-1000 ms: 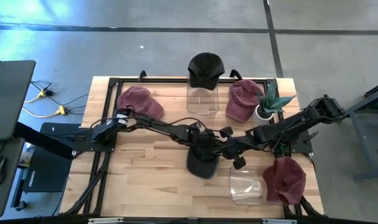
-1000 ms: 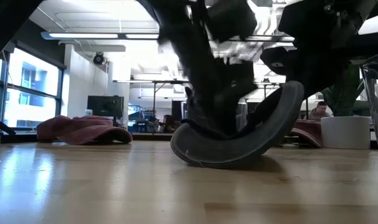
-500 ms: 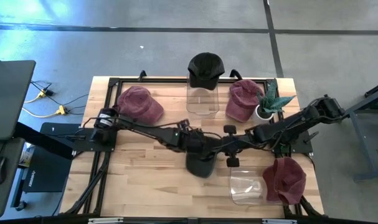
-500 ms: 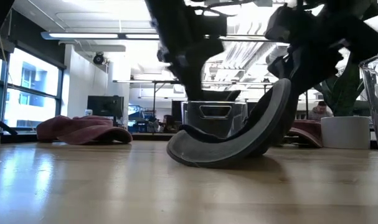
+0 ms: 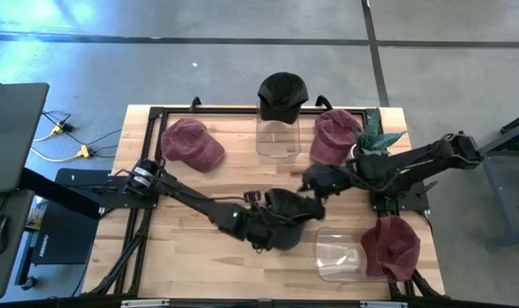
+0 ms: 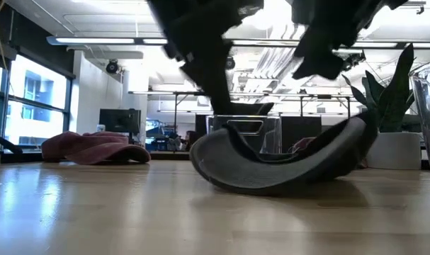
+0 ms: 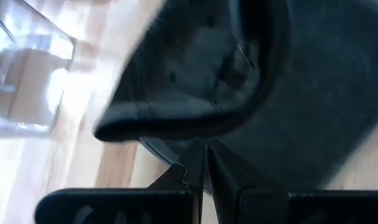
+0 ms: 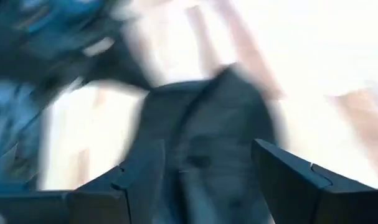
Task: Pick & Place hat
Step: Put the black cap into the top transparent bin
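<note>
While the left gripper (image 7: 204,177) keeps its two fingers (image 7: 192,171) pressed together on nothing, above the black hat (image 5: 286,224), the right gripper (image 8: 204,171) now stands with its fingers (image 8: 142,165) spread wide and nothing between them; a second ago it was closed on the same hat, so the release has just happened. In the high view the right gripper (image 5: 315,180) sits close by the hat's right edge, much where it was before. The hat's far side, which a second ago was lifted into a steep curl, now lies lower and flatter on the table (image 6: 94,212) in the low view, the black hat (image 6: 285,159) resting inside-up just behind the left arm's dark links. The hat lies at the table's middle-front, just beside the empty clear stand (image 5: 338,255) at the front right; the maroon hat (image 5: 392,244) sits next to that stand. Another black hat (image 5: 281,90) already tops the clear stand at the back. Judgement: neither arm carries the hat, which rests on the table; the placing step onto the free stand is not yet done. Risk: a one-edge pinch may let the soft crown sag or swing when lifted.
</note>
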Tool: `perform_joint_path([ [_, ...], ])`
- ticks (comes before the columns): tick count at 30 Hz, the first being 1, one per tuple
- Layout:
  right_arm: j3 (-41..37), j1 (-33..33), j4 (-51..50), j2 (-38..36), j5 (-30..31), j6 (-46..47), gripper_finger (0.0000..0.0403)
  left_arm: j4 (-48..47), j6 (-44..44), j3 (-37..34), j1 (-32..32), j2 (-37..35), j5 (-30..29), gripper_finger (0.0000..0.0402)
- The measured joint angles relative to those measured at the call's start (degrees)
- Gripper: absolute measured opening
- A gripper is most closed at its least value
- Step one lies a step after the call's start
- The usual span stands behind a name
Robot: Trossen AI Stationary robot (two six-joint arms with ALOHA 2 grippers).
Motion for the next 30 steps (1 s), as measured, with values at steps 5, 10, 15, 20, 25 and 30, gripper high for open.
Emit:
perform_joint_path([
  [5, -1.44, -5.9, -5.75, 2.9, 3.13, 6.08, 0.023, -0.32, -1.39, -2.01, -2.32, 0.2, -1.49, 0.0014],
  [10, -4.56, -11.31, -3.43, 9.15, -4.25, 8.78, 0.0229, -0.68, -1.54, -3.23, -3.8, 0.2, -1.53, 0.0014],
  [15, -4.72, -12.21, 1.29, 17.18, -8.7, 7.57, 0.0227, -3.7, -6.65, -4.57, -3.84, 0.18, -0.51, 0.0014],
  [20, -4.66, -11.96, 5.61, 22.4, -14.12, 2.72, 0.0226, -5.1, -11.51, -7.66, -6.47, -1.68, -0.42, 0.0014],
  [25, -4.55, -10.4, 7.21, 23.47, -11.63, 1.69, 0.0185, -5.19, -21.28, -14.74, -8.93, -4.75, -1.27, 0.0014],
  [30, -4.63, -8.76, 7.93, 23.28, -7.47, -0.13, 0.0086, -4.15, -34.18, -24.24, -11.19, -10.41, -3.93, 0.0014],
])
